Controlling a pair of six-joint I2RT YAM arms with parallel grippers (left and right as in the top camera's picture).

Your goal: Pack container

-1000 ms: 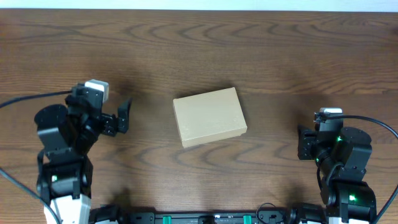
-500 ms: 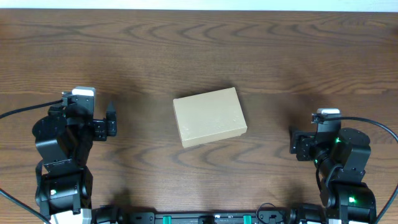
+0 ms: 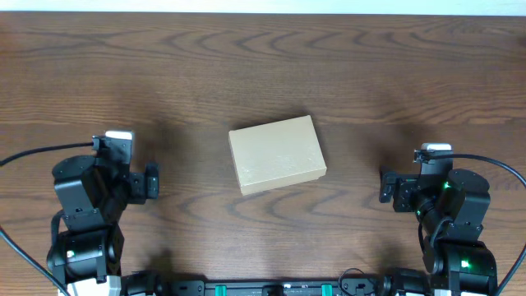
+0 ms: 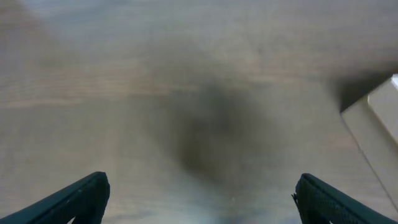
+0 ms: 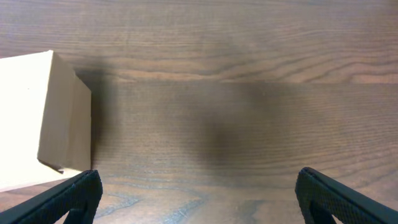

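Observation:
The container (image 3: 277, 154), a tan cardboard box with its lid down, lies in the middle of the dark wood table (image 3: 271, 57). My left gripper (image 3: 150, 182) hangs well to its left, open and empty. In the left wrist view the left gripper (image 4: 200, 200) has only blurred tabletop between its jaws, and a corner of the container (image 4: 380, 121) shows at the right edge. To the box's right my right gripper (image 3: 385, 187) also stands open with nothing in it. The right wrist view has the right gripper (image 5: 200, 198) spread wide over bare wood, with the container (image 5: 38, 115) at the left.
Both arm bases (image 3: 82, 238) (image 3: 459, 238) stand at the near edge, cables trailing from each. The table's far edge (image 3: 263, 10) runs along the top of the overhead view.
The left arm has drawn back toward its base, away from the box. The right gripper's jaws have spread from partly closed to wide open. The box has not moved.

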